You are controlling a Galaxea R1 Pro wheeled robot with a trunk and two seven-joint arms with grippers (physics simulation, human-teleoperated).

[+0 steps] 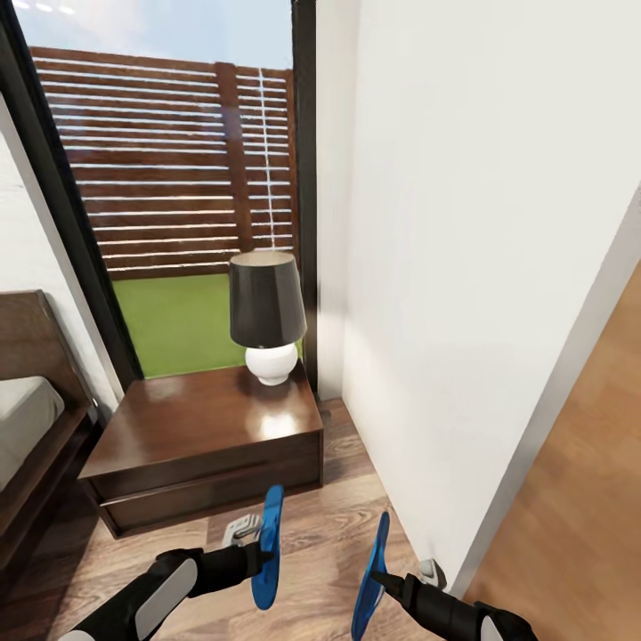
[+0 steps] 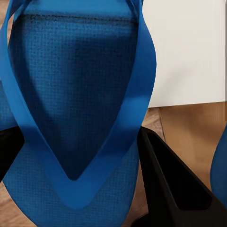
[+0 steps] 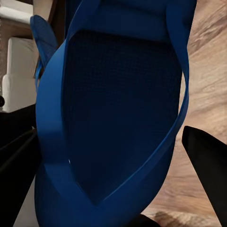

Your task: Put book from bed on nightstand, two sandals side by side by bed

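Risk: both sandals hang edge-on in thin pinches above the wood-plank floor (image 1: 312,525), so either could slip or land on edge, and the right arm is close to the white wall (image 1: 463,267) and could bump it. Left claw (image 1: 258,554) pinches the left sandal (image 1: 267,545), just in front of the nightstand (image 1: 205,436) beside the bed (image 1: 27,418); right claw (image 1: 381,579) pinches the right sandal (image 1: 369,579), near the wall. Both are bright blue flat flip-flops with thin V toe straps and textured soles; the book isn't visible.

The wood-plank floor (image 1: 312,525) carries the dark brown nightstand (image 1: 205,445), set between the bed (image 1: 36,427) and the white wall (image 1: 463,267). On its glossy top, a table lamp (image 1: 265,316) with a dark shade and white round base is placed.
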